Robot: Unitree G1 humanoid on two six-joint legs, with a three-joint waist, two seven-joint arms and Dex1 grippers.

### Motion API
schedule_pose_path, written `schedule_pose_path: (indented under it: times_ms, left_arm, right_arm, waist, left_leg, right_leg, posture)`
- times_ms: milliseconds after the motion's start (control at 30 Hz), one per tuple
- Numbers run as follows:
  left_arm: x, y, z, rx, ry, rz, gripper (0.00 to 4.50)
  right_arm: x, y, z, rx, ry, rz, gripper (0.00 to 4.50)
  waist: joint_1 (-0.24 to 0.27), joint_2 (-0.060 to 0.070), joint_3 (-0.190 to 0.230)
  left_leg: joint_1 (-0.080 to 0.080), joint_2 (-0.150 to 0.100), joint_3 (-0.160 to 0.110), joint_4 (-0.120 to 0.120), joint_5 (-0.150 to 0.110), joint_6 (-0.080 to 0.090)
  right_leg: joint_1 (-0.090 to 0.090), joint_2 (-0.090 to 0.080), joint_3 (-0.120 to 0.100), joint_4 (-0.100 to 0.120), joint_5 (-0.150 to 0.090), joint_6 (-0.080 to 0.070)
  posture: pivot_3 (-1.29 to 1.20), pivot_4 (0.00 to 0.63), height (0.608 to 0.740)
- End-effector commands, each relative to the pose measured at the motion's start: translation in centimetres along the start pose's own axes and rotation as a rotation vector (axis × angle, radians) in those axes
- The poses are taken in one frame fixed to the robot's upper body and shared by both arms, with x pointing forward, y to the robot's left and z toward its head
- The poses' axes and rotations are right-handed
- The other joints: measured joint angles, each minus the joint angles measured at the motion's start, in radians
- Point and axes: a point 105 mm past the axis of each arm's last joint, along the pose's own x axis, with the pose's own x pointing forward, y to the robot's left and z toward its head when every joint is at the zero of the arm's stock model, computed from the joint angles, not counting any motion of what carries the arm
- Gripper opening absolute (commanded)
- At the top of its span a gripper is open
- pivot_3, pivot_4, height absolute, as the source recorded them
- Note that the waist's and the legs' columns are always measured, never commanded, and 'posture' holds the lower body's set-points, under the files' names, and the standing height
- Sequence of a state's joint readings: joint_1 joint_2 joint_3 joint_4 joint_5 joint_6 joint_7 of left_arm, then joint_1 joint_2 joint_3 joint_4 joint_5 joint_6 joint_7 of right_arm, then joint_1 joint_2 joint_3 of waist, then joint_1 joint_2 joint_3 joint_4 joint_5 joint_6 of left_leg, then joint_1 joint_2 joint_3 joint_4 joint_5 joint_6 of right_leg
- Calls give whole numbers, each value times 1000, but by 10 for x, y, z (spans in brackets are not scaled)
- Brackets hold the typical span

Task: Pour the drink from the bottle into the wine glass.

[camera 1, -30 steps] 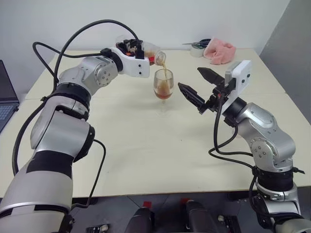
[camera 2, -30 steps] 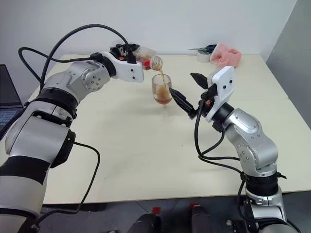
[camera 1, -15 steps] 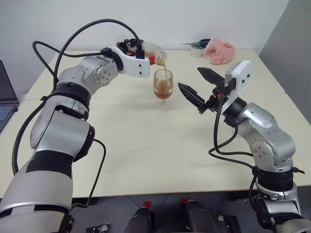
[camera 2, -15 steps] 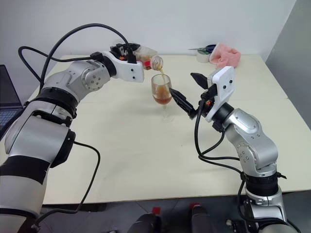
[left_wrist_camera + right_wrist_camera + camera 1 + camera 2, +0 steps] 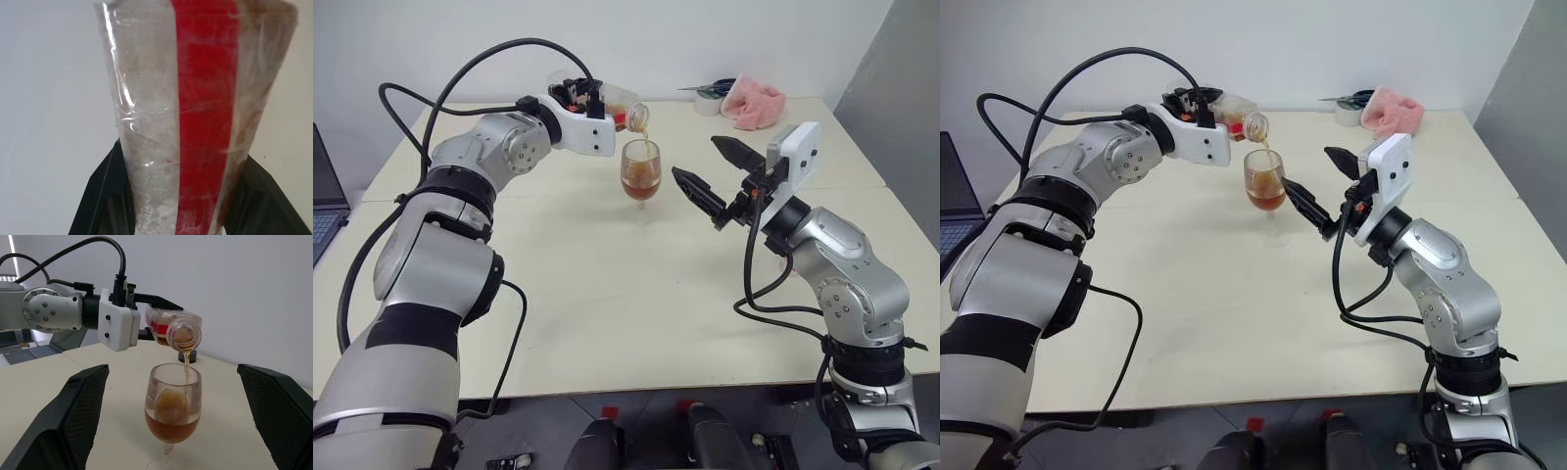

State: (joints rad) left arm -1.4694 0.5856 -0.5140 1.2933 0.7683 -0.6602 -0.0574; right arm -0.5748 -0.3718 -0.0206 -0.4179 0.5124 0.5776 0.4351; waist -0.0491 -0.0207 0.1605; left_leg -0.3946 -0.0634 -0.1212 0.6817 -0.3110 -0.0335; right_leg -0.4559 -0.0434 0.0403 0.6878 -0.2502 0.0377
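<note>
A: Nearest us, the right gripper (image 5: 717, 176) hangs above the desk (image 5: 636, 313) with its jaws spread wide and nothing in them; it sits just beside the wine glass (image 5: 641, 176), apart from it.

B: Noted; and the glass itself?

A: Upright on its foot, mid-desk, well in from every edge; the drink (image 5: 172, 427) fills roughly the lower part of the bowl, and a thin stream falls from the mouth into it.

B: The pour?

A: The left gripper (image 5: 146, 316) is clamped tight on the bottle (image 5: 172, 328), tipped about level with its mouth over the rim; I judge the step is mid-pour; doing it well means holding the mouth centred over the bowl, tipping only slowly as the bottle empties, and righting it before the level nears the rim.

B: Room to move?

A: Bare desk all round the glass; I judge the open right fingers are the nearest thing that could knock the stem; farther back, a pink cloth (image 5: 756, 103) and a tape roll (image 5: 710, 101) lie near the far edge, well apart from the work; a laptop (image 5: 325, 201) sits off the left side.
</note>
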Motion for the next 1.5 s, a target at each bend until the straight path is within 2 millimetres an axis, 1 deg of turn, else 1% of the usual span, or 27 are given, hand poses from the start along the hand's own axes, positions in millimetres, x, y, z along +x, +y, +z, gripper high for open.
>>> schedule_pose_path:
  times_ms: [33, 433, 600, 700, 833, 900, 967, 1067, 1200, 1267, 1367, 1500]
  left_arm:
    - [-2, 20, -1, 6, -4, 58, 1709]
    - [-2, 19, 2, -183, -28, 82, 1709]
    - [-6, 25, -1, -291, -39, 113, 1709]
    - [-7, 33, -4, -427, -44, 149, 1709]
    - [-7, 48, -5, -576, -56, 206, 1709]
    - [-7, 55, -7, -678, -58, 246, 1709]
    - [-8, 57, -12, -791, -52, 285, 1709]
    - [-13, 51, -24, -950, -14, 346, 1709]
    - [-28, 30, -48, -1119, 97, 447, 1709]
    - [-35, 21, -54, -1183, 142, 486, 1709]
    - [-50, -9, -62, -1300, 232, 524, 1709]
    - [-70, -44, -56, -1402, 267, 526, 1709]
  right_arm:
    - [-1, 4, 17, -35, -56, 18, 4500]
    - [-2, 4, 16, -36, -51, 16, 4500]
    - [-4, 3, 15, -35, -47, 12, 4500]
    - [-3, 4, 15, -31, -47, 16, 4500]
    - [-1, 6, 14, -31, -45, 37, 4500]
    - [-1, 8, 15, -34, -40, 60, 4500]
    - [-3, 11, 16, -39, -29, 86, 4500]
    - [-8, 18, 15, -40, -4, 144, 4500]
    - [-27, 37, 8, -15, 63, 266, 4500]
    - [-34, 42, 3, -10, 89, 297, 4500]
    - [-43, 45, -3, -14, 102, 315, 4500]
    - [-50, 50, -11, -30, 115, 346, 4500]
  waist:
    - [0, 0, 0]
    - [-4, 0, 0]
    - [-6, 0, 0]
    - [-7, 0, 0]
    - [-7, 0, 0]
    - [-8, 0, 0]
    - [-8, 0, 0]
    - [-9, 0, 0]
    - [-9, 0, -1]
    - [-9, 0, -1]
    - [-7, -1, -1]
    - [-4, -1, -2]
  left_leg:
    - [0, 0, 0, 0, 0, 0]
    - [0, 0, 0, 1, 0, 0]
    - [0, 0, 0, 1, 0, 0]
    - [0, 0, 0, 1, 0, 0]
    - [0, 0, 0, 2, 0, 0]
    - [0, 0, 0, 2, 0, 0]
    - [0, 0, 0, 3, 0, 0]
    - [0, 0, 0, 4, 0, 0]
    - [0, 0, -1, 6, 0, 0]
    - [-1, 1, -1, 10, 0, 0]
    - [-2, 0, -2, 14, 0, 0]
    - [-1, 0, -2, 15, 0, 0]
  right_leg:
    - [0, 0, 0, 0, 0, 0]
    - [0, 0, 0, 1, 0, 0]
    - [0, 0, 0, 2, 0, 0]
    - [0, -1, 0, 2, 0, 0]
    - [0, -1, 0, 2, 0, 0]
    - [0, -1, 0, 3, 0, 0]
    - [0, -1, 0, 3, 0, 0]
    - [0, -1, 0, 4, 0, 0]
    - [0, -1, 0, 6, 0, 0]
    - [0, -1, -1, 8, 0, 0]
    - [0, -1, -1, 9, 0, 0]
    - [1, -1, 0, 10, 0, 0]
  posture:
    - [0, 150, 740]
    - [0, 150, 740]
    - [0, 150, 740]
    - [0, 150, 740]
    - [0, 150, 740]
    - [0, 150, 740]
    - [0, 150, 740]
    - [0, 150, 740]
    - [0, 150, 740]
    - [0, 150, 740]
    - [0, 150, 740]
    - [0, 150, 740]
